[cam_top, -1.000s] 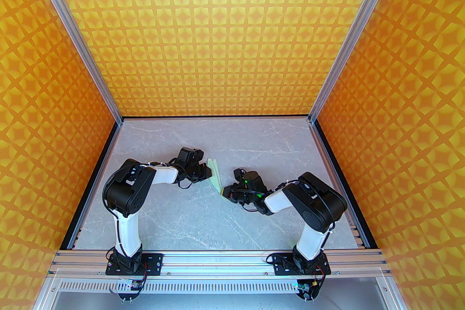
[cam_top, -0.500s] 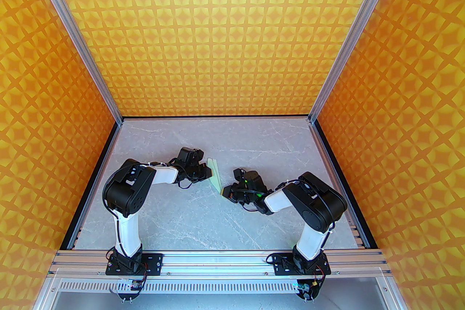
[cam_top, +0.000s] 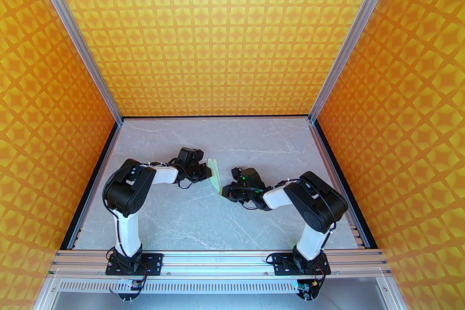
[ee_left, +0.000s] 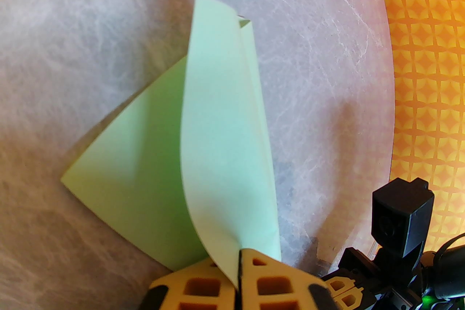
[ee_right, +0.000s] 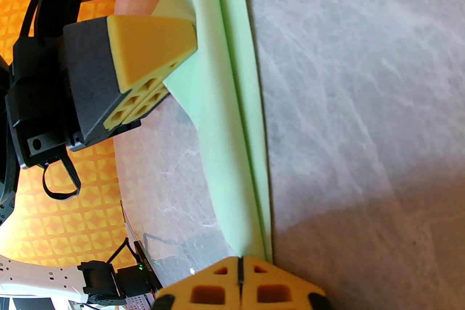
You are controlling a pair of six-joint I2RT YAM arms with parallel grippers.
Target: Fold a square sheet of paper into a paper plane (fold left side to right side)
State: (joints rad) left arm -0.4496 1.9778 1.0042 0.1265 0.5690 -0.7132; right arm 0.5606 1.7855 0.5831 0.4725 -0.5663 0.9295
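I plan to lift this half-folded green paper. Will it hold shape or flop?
Probably floppy: the folded paper bows where the left claw pinches one flap. Likely very light, so it may slide on the smooth table. Its creased edge looks stiffer.

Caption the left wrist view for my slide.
Left gripper shut on a raised flap of the folded mint-green paper, over the marbled table.

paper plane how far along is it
Done: the pale mint-green paper sheet is already partly folded. In hand: left fingers pinch a curved, raised flap, right fingers pinch its end. Left: likely flattening that flap.
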